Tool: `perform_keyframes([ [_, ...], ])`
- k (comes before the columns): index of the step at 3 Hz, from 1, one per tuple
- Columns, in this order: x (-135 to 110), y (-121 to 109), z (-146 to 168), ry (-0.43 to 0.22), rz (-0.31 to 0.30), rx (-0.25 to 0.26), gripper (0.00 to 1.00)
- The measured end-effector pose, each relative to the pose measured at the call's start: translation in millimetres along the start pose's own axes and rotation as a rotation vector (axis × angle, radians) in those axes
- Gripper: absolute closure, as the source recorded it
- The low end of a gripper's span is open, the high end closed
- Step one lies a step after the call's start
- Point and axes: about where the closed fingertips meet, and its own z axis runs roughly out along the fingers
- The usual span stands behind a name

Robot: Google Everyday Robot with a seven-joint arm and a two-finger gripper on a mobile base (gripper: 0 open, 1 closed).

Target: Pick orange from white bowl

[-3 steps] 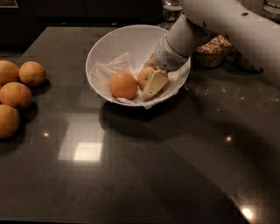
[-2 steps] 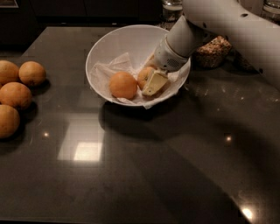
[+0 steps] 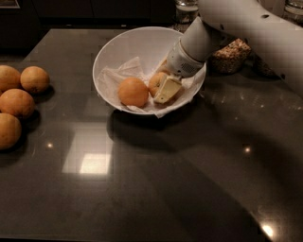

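The white bowl (image 3: 118, 49) stands at the back middle of the dark table, lined with crumpled white paper. Two oranges lie in it. The paler orange (image 3: 155, 83) is on the right and partly covered. A deeper-orange one (image 3: 133, 91) lies to its left, in plain sight. My gripper (image 3: 164, 88) reaches down into the bowl from the upper right. It sits right at the paler orange, with a cream-coloured part against the orange's front right side. The orange rests low in the bowl on the paper.
Several duller oranges (image 3: 18, 101) lie grouped at the table's left edge. Glass jars of grains (image 3: 230, 56) stand behind the bowl at the right, next to my white arm (image 3: 246, 28). A clear glass (image 3: 185, 10) stands at the back.
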Motion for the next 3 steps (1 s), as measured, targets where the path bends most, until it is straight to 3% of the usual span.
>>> perform_keyframes([
  [3, -34.4, -1.8, -77.9, -0.121, -0.072, 0.065, 1.00],
])
